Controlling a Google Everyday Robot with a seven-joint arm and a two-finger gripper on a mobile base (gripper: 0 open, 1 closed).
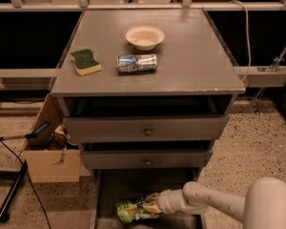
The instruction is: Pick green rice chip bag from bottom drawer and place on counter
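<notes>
The green rice chip bag (130,209) lies crinkled on the floor of the open bottom drawer (109,190), at its front middle. My gripper (150,204) reaches in from the right on a white arm (214,202) and sits right at the bag's right end, touching it. The counter (190,66) is the grey square top of the cabinet above.
On the counter stand a cream bowl (145,36), a can lying on its side (137,63) and a green-topped yellow sponge (86,61). Two upper drawers with knobs (148,131) sit slightly open. A cardboard box (50,149) and a black pole (10,194) are on the floor at left.
</notes>
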